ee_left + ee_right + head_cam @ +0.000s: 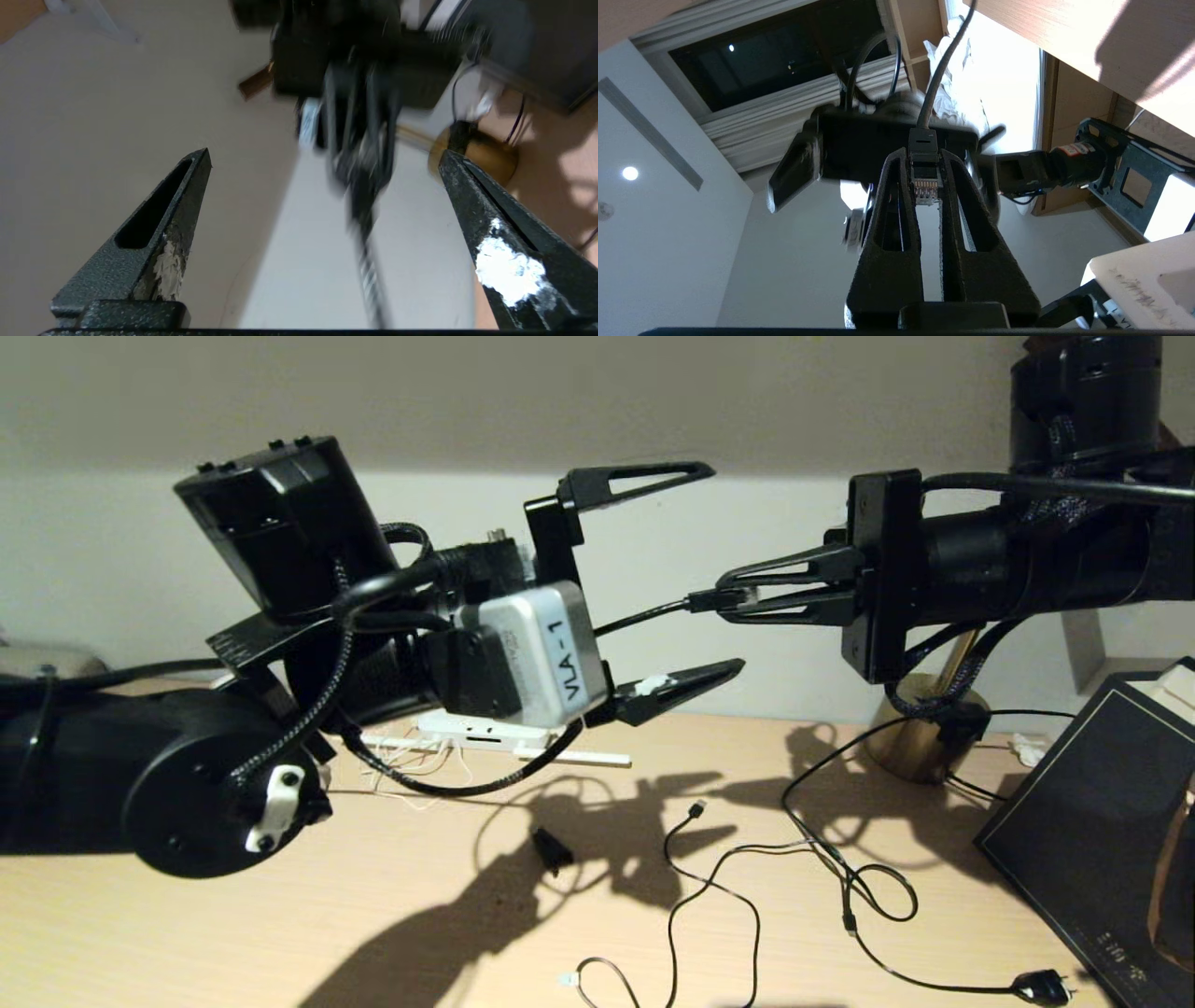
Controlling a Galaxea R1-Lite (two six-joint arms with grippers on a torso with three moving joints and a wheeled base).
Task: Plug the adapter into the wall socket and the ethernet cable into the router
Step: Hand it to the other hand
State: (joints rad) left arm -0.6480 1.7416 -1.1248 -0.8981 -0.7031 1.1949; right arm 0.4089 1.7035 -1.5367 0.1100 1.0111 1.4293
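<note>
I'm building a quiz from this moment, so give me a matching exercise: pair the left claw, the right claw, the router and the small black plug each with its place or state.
Things:
1. left claw
2. right claw
3. router
4. small black plug

Places or states:
A. lying on the desk at the end of a thin black cord
B. raised, wide open, holding nothing
C. flat on the desk behind the left arm
D. raised, shut on the ethernet cable at its connector

Pairs: 1-B, 2-D, 3-C, 4-A
</note>
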